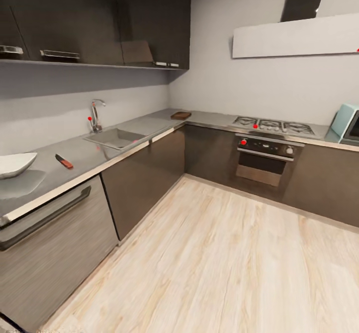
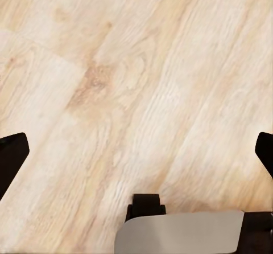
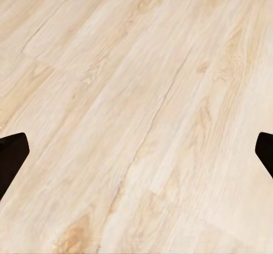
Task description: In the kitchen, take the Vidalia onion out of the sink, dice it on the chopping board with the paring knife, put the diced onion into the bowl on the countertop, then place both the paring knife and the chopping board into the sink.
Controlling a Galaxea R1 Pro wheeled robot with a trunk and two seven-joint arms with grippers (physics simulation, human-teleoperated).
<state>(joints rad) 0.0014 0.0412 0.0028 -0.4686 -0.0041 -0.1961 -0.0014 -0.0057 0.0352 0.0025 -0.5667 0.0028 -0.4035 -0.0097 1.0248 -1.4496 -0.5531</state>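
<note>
Head view, taking the sink (image 1: 115,137) as our landmark: farthest to its left on the countertop (image 1: 45,173) we note the white bowl (image 1: 14,164), cut by the frame edge; between bowl and sink lies the paring knife (image 1: 64,161), flat on the grey surface, dark blade away from us and red-orange handle toward the counter's front edge, apart from both bowl and basin. Below this stretch we see a striped appliance front with a long bar handle (image 1: 47,213). At the sink's back edge stands the chrome tap (image 1: 95,115) with its red knob. We cannot make out the Vidalia onion inside the basin from this angle. Right of the sink, in the counter's corner, the dark brown chopping board (image 1: 181,115) lies flat, well apart from the basin. Further right of the sink we log a gas hob (image 1: 273,124) over an oven (image 1: 264,159), then a pale teal appliance (image 1: 346,122) at the frame edge. Pale wood floor (image 1: 224,263) lies in front of the cabinets. Left wrist view: left gripper (image 2: 136,151) fingers spread wide at the frame sides, nothing between them, floor beneath. Right wrist view: right gripper (image 3: 136,151) likewise spread wide, holding nothing, above the same floor
</note>
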